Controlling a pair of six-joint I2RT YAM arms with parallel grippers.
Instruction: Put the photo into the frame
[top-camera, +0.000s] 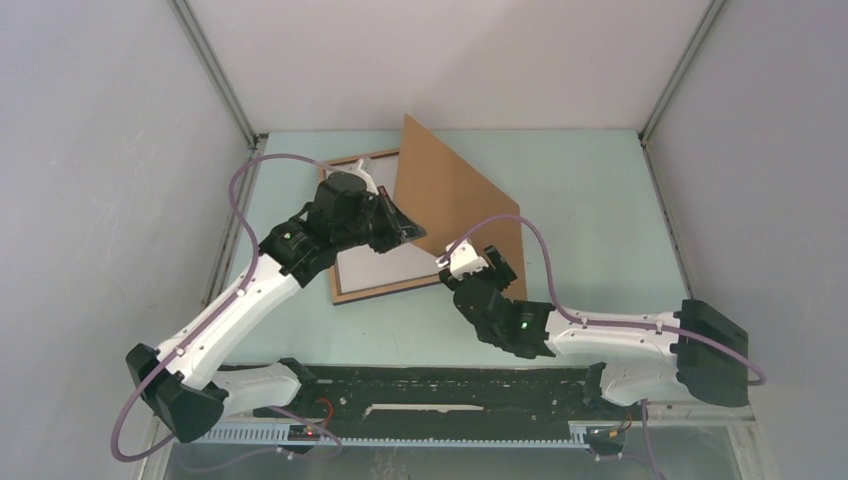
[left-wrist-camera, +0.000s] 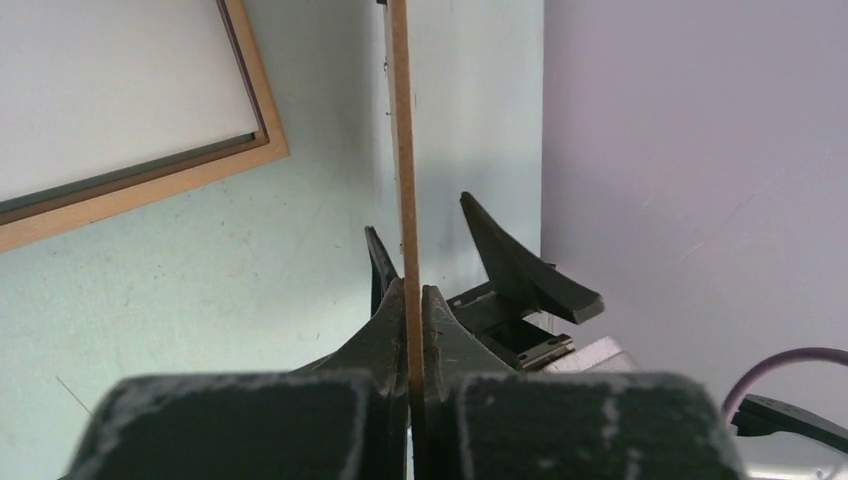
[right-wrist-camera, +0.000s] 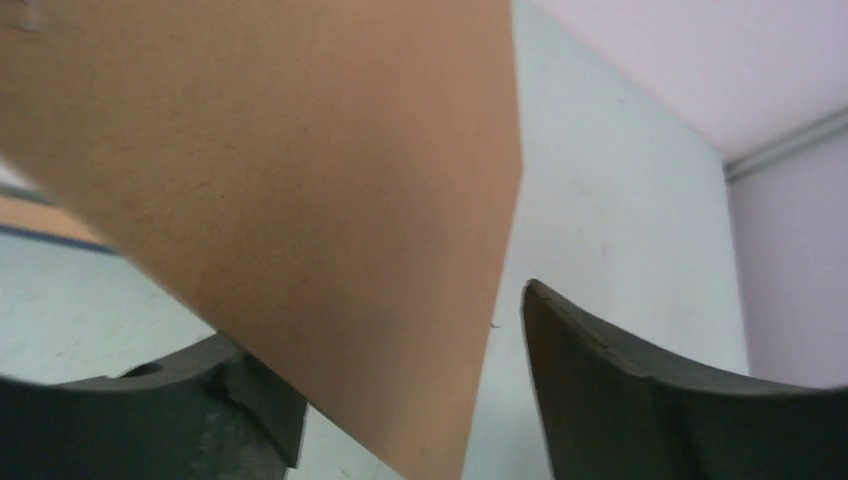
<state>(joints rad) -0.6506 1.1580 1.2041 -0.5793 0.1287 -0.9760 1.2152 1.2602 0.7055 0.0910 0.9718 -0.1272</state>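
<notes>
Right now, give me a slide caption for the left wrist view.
Left fingers pinch the backing board edge-on; the frame lies flat on the table alongside.

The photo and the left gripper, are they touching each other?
Not touching. The left wrist view shows the backing board, seen edge-on, pinched in the left gripper with no gap on either side.

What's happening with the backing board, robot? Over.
Left jaws shut on backing board, lifted, brown face showing. Right jaws open around its edge. Frame flat on table, left arm over it.

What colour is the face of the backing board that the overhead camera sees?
Plain brown, with no print visible. Clearest in the top external view.
</notes>
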